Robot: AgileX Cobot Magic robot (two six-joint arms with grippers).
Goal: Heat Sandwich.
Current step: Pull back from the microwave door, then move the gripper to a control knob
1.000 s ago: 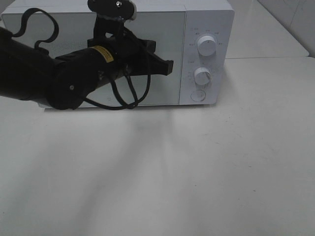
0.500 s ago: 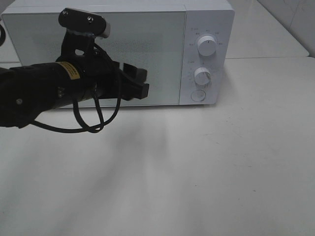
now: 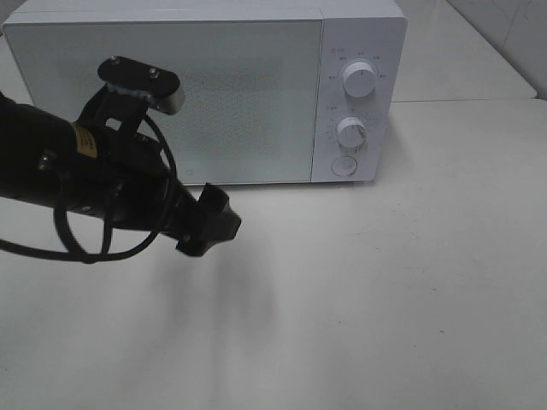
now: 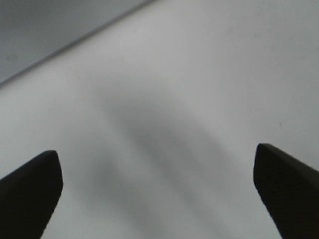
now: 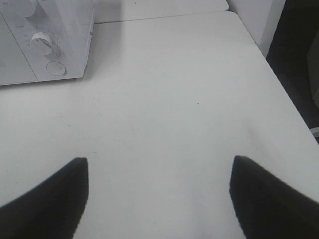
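Note:
The white microwave stands at the back of the table with its door closed. The sandwich is out of view. My left gripper hangs over the table in front of the door's lower edge, apart from it. In the left wrist view the left gripper is open, its dark fingertips wide apart with only bare tabletop between them. My right gripper is open and empty over the table to the right of the microwave; the exterior high view does not show it.
The microwave's control panel has two round knobs and a round button. The white table runs wide in front. Its right edge drops off beside a dark gap.
My left arm has drawn back from the microwave door, down and to the left, and its gripper has stayed open. The right gripper has not moved.

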